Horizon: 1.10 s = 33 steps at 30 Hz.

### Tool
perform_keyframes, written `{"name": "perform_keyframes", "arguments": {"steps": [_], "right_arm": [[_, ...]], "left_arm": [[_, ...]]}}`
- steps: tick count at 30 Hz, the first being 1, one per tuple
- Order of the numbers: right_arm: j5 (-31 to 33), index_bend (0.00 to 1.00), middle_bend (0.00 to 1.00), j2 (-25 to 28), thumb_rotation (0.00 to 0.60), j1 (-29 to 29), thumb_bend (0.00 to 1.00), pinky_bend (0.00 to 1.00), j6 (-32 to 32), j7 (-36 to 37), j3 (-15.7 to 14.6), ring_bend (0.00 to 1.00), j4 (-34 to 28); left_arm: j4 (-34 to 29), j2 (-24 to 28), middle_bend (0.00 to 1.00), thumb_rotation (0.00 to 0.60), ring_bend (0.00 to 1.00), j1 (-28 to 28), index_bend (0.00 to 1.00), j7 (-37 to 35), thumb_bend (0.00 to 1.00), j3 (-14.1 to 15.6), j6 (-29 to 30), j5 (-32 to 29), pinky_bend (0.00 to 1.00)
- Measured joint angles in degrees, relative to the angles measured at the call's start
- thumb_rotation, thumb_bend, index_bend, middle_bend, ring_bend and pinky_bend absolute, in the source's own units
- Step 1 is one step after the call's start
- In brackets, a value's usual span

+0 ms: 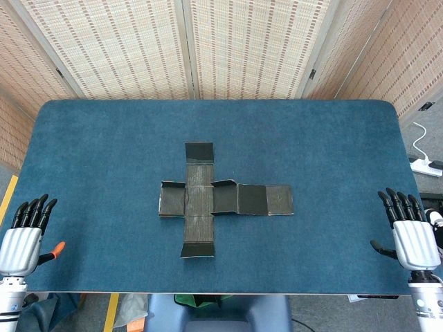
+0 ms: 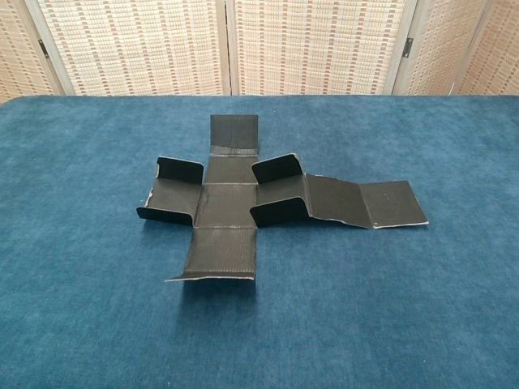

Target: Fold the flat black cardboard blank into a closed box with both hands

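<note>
The black cardboard blank point(image 1: 211, 199) lies spread in a cross shape at the middle of the bench point(image 1: 104, 152), its square centre panel flat on the blue cover. From the centre, one arm runs toward the far edge with its end flap point(image 2: 234, 133) tilted up, one runs toward the near edge, a short arm with raised side tabs point(image 2: 174, 190) goes toward the robot's left, and a long strip of panels point(image 2: 365, 201) stretches toward its right. Small tabs near the centre stand partly up along their creases, but no wall is raised and nothing is closed, so by my reading the folding has hardly begun: every side, the long lid strip and the tuck flaps are left to do. The left hand point(image 1: 24, 235) hovers over the near left corner of the bench, released, fingers straight and apart, holding nothing. The right hand point(image 1: 408, 232) hovers over the near right corner, likewise released and empty. Both are well apart from the blank. A woven screen point(image 1: 228, 41) stands behind the bench, and a white power strip point(image 1: 426, 164) lies on the floor beyond its right edge; nothing appears to block either hand's reach to the cardboard.
</note>
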Motion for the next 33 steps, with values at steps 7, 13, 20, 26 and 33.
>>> {"name": "perform_keyframes", "arguments": {"steps": [7,13,20,26,33], "right_arm": [[-0.48,0.00,0.00,0.17,0.600,-0.02,0.02,0.00,-0.12,1.16,-0.29,0.00,-0.37],[-1.42,0.00,0.00,0.57,0.600,-0.26,0.02,0.09,0.57,2.27,-0.51,0.00,-1.23],[-1.83,0.00,0.07,1.15,0.600,0.32,0.02,0.47,-0.17,2.71,-0.48,0.23,-3.32],[-0.36,0.00,0.10,1.66,0.600,3.33,0.02,0.99,-4.72,1.65,0.81,0.61,-6.84],[6.32,0.00,0.07,0.12,0.600,10.96,0.02,1.00,-16.13,-1.15,3.80,0.68,-10.62]], "left_arm": [[-0.51,0.29,0.00,0.600,0.00,0.29,0.00,0.19,0.20,0.45,0.12,-0.26,0.02],[-0.58,0.58,0.00,0.600,0.00,0.92,0.00,-0.82,0.20,0.68,1.34,0.35,0.02],[0.03,0.76,0.00,0.600,0.00,1.21,0.00,-2.33,0.20,0.98,1.76,1.00,0.03],[0.80,0.36,0.00,0.600,0.00,1.10,0.00,-3.27,0.20,0.97,1.91,1.55,0.03],[1.97,-0.32,0.00,0.600,0.00,0.92,0.00,-3.97,0.20,1.23,1.39,1.70,0.03]]}}
